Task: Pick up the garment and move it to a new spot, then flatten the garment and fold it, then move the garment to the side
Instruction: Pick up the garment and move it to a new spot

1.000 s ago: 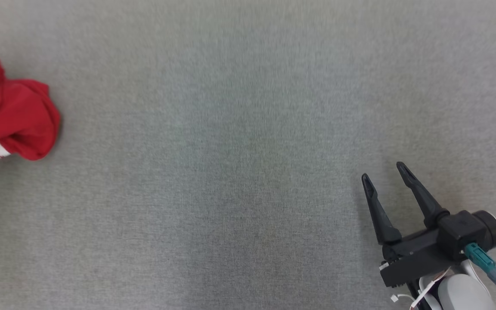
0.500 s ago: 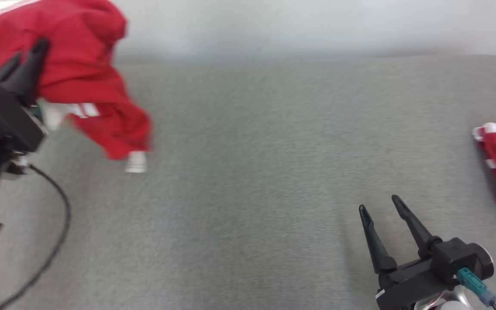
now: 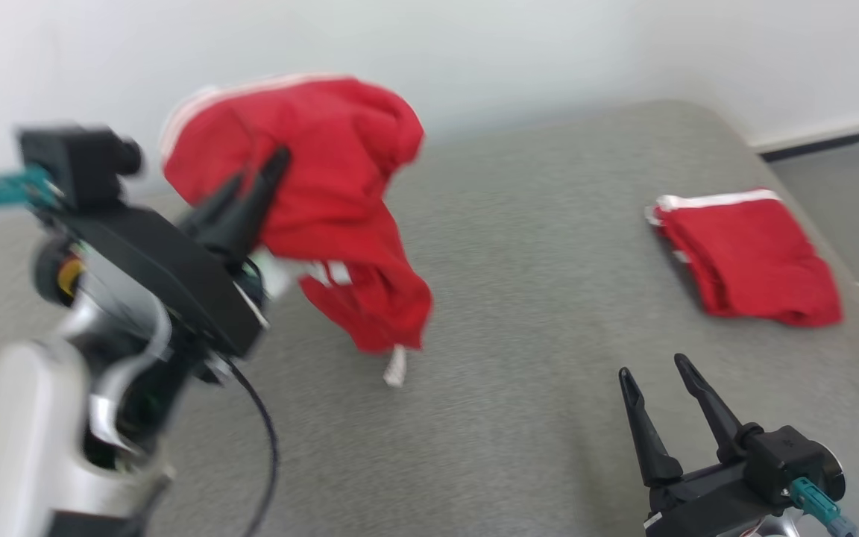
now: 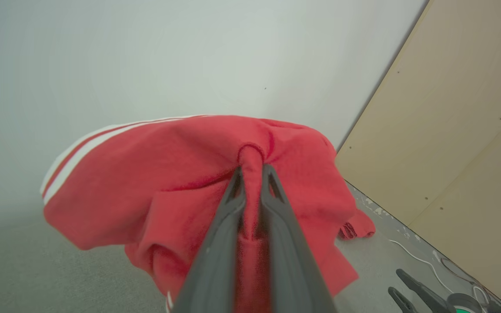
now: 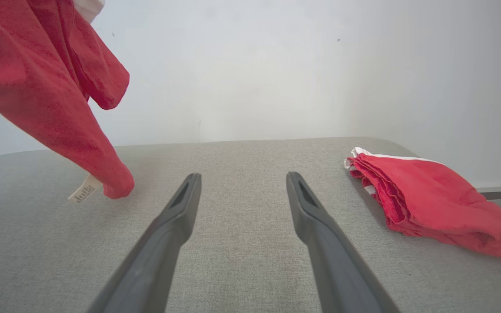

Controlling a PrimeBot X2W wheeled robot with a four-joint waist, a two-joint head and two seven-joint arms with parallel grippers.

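A red garment [image 3: 325, 186] with white stripes hangs bunched in the air over the left part of the grey table, its lowest corner and white label just above the cloth surface. My left gripper [image 3: 254, 179] is shut on a pinched fold of it; the left wrist view shows that garment [image 4: 168, 187] squeezed between the two fingers [image 4: 226, 217]. In the right wrist view the same garment [image 5: 50, 87] dangles at the upper left. My right gripper [image 3: 649, 373] stands open and holds nothing, low over the near right of the table, and shows as the right gripper [image 5: 242, 182] above bare cloth.
A second red garment [image 3: 750, 257], folded, lies near the table's right edge and appears as the folded garment [image 5: 429, 200]. The grey table [image 3: 534, 298] ends at a rounded far right corner with floor beyond. A white wall stands behind; a tan panel [image 4: 450, 130] rises at the right.
The head camera has swung up and to the right. My left gripper has lifted the red garment off the table and carried it rightward. The right gripper has stayed open.
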